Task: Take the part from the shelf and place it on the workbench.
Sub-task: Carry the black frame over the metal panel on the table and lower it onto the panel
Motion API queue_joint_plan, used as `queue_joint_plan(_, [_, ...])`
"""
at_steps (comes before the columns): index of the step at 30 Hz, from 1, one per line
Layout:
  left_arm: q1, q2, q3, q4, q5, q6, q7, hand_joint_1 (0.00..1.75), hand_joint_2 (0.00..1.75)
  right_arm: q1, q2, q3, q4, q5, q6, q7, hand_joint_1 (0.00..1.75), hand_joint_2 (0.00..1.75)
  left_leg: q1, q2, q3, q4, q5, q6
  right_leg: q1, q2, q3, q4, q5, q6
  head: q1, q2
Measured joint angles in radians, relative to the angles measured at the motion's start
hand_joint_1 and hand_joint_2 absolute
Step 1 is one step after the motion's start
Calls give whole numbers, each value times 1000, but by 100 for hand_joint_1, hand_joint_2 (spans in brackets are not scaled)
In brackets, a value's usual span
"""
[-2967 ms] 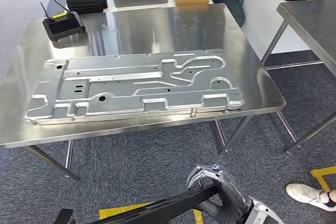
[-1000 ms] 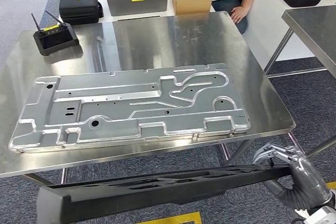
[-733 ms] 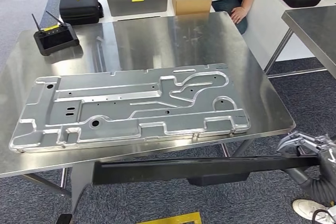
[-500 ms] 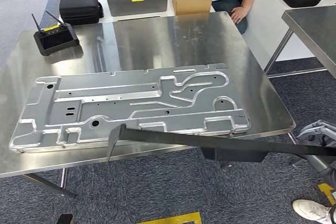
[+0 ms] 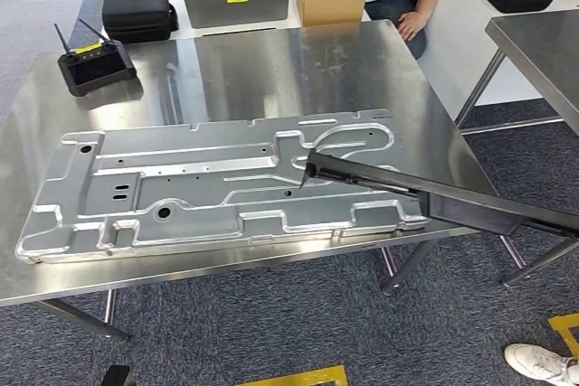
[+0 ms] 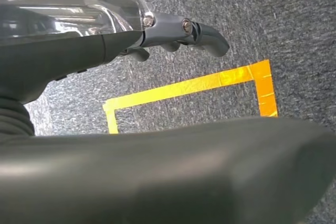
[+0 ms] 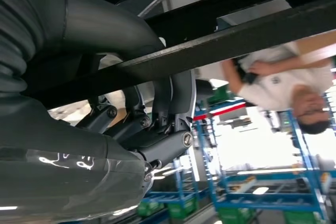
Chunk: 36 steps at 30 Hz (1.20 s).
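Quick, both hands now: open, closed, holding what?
Left hand: holds nothing, but open or closed cannot be told.
Right hand: holding the long black part.

No text, label or number is clear enough to read

Black part [image 5: 437, 201] runs off frame — its held end cut off.

The right hand [image 7: 158, 124] is gripping a long dark part [image 7: 238, 38], its dark fingers [image 7: 180, 95] curling up and over the bar while the grey ribbed cover of the wrist is sitting close behind. The left hand [image 6: 174, 30] is holding nothing, its fingers [image 6: 208, 38] reaching straight out together, and the thick grey thumb [image 6: 158, 177] is lying alongside, apart from them.
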Motion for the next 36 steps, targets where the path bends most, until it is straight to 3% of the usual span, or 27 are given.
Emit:
queue_joint_plan(10, [-27, -6, -19, 0, -31, -16, 20, 0, 175, -156, -104, -1, 208, 123, 29, 58, 175, 175, 0, 0, 1, 0, 0, 0, 0, 1, 1, 0, 1, 1, 0, 0])
queue_joint_plan(14, [-36, -12, -32, 0, -43, -22, 30, 0, 175, -301, -154, 93, 316, 182, 26, 91, 175, 175, 0, 1, 2, 0, 0, 0, 0, 2, 2, 0, 1, 1, 0, 0])
queue_joint_plan(19, [-44, -16, -47, 0, -46, -25, 38, 0, 175, -498, -178, 256, 455, 226, 22, 103, 175, 175, 0, 1, 3, 0, 0, 0, 0, 1, 3, 0, 1, 1, 0, 0])
queue_joint_plan(28, [-48, -17, -61, 0, -46, -25, 44, 0, 175, -772, -157, 533, 642, 309, 4, 112, 175, 175, 0, 1, 3, -1, 1, 0, 1, 1, 3, 0, 1, 1, 0, 0])
queue_joint_plan(36, [-52, -24, -75, 0, -43, -27, 50, 0, 175, -994, -65, 770, 770, 355, 6, 116, 175, 175, 1, 1, 3, -1, 1, 1, 1, 1, 3, 1, 1, 1, 0, 0])
